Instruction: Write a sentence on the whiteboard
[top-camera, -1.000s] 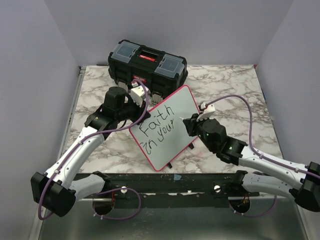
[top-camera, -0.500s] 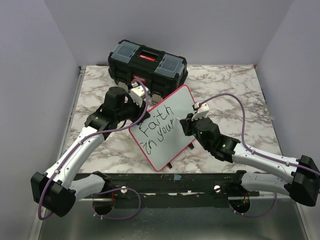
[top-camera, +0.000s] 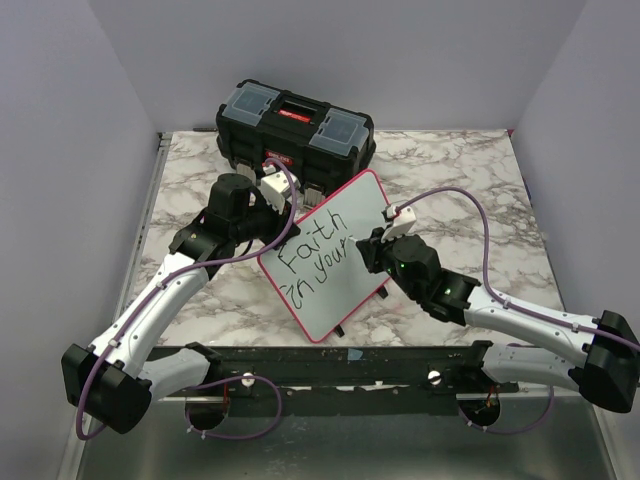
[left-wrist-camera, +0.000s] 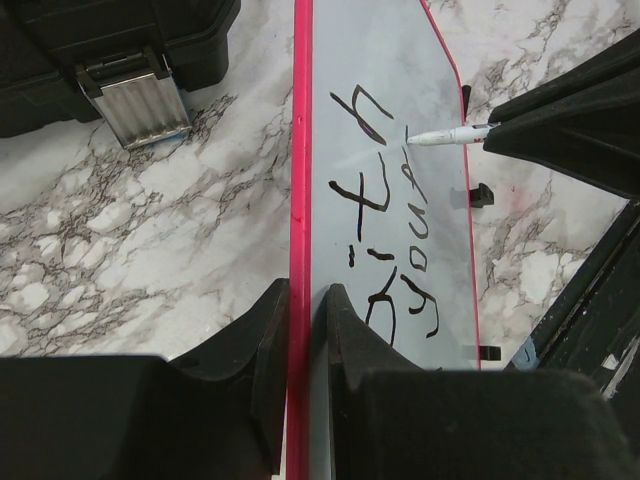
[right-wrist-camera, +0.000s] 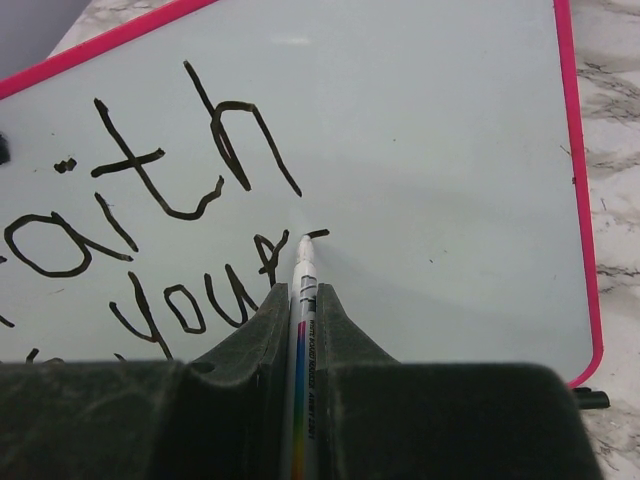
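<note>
**Ana:** Right arm had swung in toward the board since a second earlier. Its wrist had slid left, nearer the black toolbox (top-camera: 295, 125), and a short fresh stroke had appeared after "your".

**Ben:** So which step was that?

**Ana:** Mid-writing, I'd judge. The sentence (top-camera: 318, 262) read only "Faith in your", with the new mark likely starting the next letter. The right gripper (right-wrist-camera: 298, 300) was clamped on a slim white marker (right-wrist-camera: 303, 285), whose tip touched the glossy surface at the end of that stroke.

**Ben:** And the board itself?

**Ana:** The whiteboard (top-camera: 365, 212) stood propped on edge just in front of the toolbox, turned diagonally, with its upper corner close to the toolbox's front. The left gripper (left-wrist-camera: 300, 310) was closed tight on its thin red edge, steadying it.

**Ben:** What did the next move call for?

**Ana:** Light, even pressure and small curved strokes. The slick face gives little grip and the board could rock on its small black feet, so the left hold had to stay firm.

**Ben:** Surroundings?

**Ana:** A veined marble tabletop (top-camera: 450, 170) lay under it all, and the toolbox was hard ribbed plastic with a metal latch.
</note>
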